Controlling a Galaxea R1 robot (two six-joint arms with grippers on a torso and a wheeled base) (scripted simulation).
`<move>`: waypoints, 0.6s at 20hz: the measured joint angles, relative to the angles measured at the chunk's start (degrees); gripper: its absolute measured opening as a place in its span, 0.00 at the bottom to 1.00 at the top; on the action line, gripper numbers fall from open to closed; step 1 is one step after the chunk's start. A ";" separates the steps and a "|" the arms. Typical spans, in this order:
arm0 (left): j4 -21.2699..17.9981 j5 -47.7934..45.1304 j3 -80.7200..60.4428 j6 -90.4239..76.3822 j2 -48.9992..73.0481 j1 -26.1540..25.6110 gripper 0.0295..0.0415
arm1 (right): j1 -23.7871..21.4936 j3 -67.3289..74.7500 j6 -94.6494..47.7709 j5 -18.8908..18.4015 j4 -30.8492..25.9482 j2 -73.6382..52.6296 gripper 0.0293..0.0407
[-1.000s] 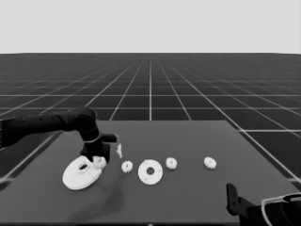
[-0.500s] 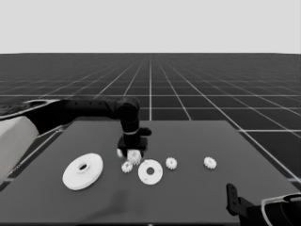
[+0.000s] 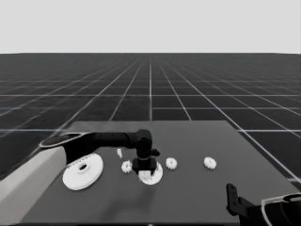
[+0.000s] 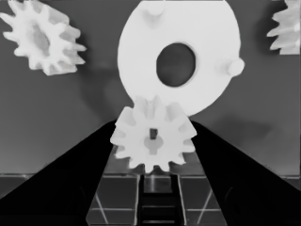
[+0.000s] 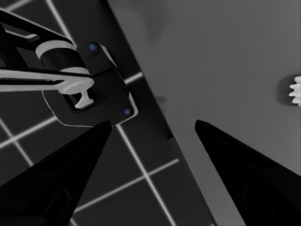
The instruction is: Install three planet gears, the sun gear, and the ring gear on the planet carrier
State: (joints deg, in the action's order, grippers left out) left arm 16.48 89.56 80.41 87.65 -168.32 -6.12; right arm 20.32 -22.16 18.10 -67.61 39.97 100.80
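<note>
While the right end effector waits wide open at the desk's near corner, the left end effector grips one planet gear over the smaller round part, hiding much of it. The larger round part lies partly under the left arm.

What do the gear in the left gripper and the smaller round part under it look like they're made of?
Gear held by the left gripper: apparently matte white plastic, with soft shading and no glint. Smaller round part: seemingly the same plain white, smooth and dull. It's a render, so uncertain.
</note>
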 joint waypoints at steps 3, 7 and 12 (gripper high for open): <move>3.41 -1.12 3.38 -2.42 -0.66 -3.71 0.14 | 0.00 0.00 0.00 0.00 0.00 0.00 0.81; 4.13 -1.46 4.21 -2.99 -0.85 -4.39 0.14 | 0.00 0.00 0.00 0.00 0.00 0.00 0.81; 4.22 -1.51 4.31 -3.06 -0.87 -4.46 0.74 | 0.00 0.00 0.00 0.00 0.00 0.00 0.81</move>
State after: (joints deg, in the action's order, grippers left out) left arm 20.70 88.05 84.72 84.59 -169.20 -10.58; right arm 20.32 -22.16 18.10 -67.61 39.97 100.80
